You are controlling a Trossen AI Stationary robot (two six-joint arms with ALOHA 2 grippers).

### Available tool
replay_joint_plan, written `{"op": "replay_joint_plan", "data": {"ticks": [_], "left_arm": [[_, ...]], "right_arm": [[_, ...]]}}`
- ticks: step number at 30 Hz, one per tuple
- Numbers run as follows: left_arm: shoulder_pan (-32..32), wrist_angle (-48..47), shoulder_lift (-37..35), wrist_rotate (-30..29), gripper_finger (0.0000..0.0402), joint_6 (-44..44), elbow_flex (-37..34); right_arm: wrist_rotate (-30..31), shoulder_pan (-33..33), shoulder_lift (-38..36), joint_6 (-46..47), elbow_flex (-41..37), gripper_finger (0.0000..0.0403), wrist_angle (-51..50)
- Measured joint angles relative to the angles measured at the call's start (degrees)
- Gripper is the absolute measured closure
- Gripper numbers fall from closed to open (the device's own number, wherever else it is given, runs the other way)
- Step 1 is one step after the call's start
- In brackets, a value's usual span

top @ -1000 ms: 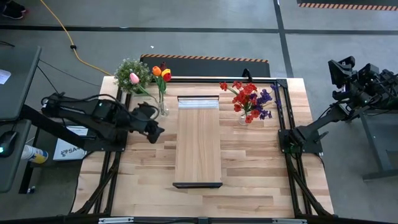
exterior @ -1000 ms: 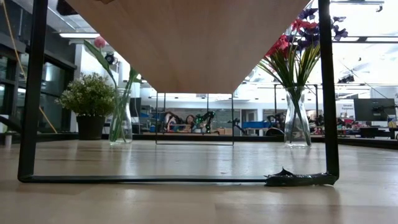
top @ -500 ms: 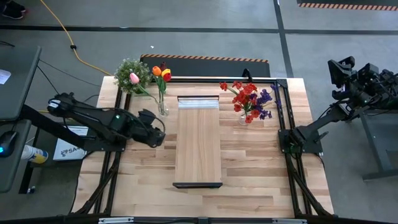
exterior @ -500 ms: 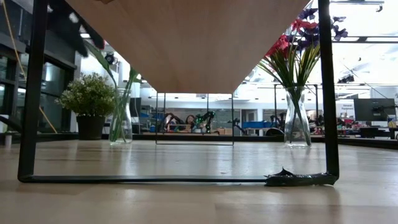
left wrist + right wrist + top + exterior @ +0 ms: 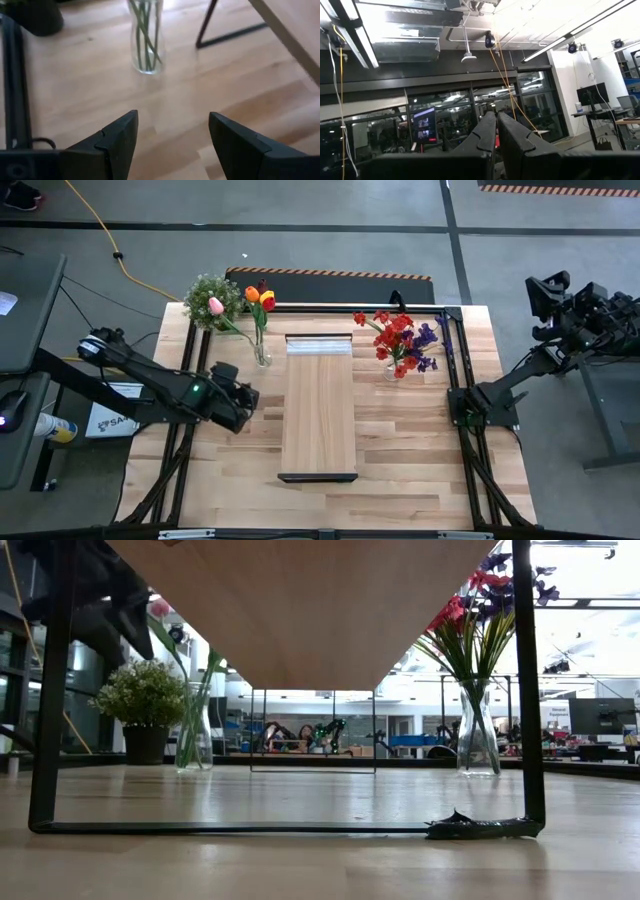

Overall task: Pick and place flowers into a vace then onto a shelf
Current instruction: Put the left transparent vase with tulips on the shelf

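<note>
A glass vase with orange, red and pink tulips stands by its base on the tabletop, left of the shelf's far end. A second glass vase with red and purple flowers stands right of the shelf. The shelf is a long light-wood plank raised on black legs at mid-table. My left gripper hangs open above the table, nearer than the tulip vase, slanting down toward it; nothing is between its fingers. My right gripper is shut, raised off the table's right side.
A bushy green potted plant stands at the far left corner, just behind the tulips. Black frame rails run along the table's left and right sides. The shelf's black leg frame stands on the tabletop. People sit in the room beyond.
My left gripper has sunk toward the tabletop and drawn a little toward the near edge, rolling and tipping its fingers downward; the arm now shows at the low view's upper left. Its fingers stay open. The vases and shelf have not moved.
</note>
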Motion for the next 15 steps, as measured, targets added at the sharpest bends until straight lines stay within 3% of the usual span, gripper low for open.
{"op": "replay_joint_plan", "data": {"ticks": [7, 15], "left_arm": [[0.11, 0.53, 0.02, -6.09, 0.0126, -5.24, -5.32], [0.15, 7.61, 0.00, -15.25, 0.0126, -7.75, -10.63]], "right_arm": [[0.00, 0.00, 0.00, 0.00, 0.00, 0.0391, -0.28], [0.00, 0.00, 0.00, 0.00, 0.00, 0.0391, -0.42]]}}
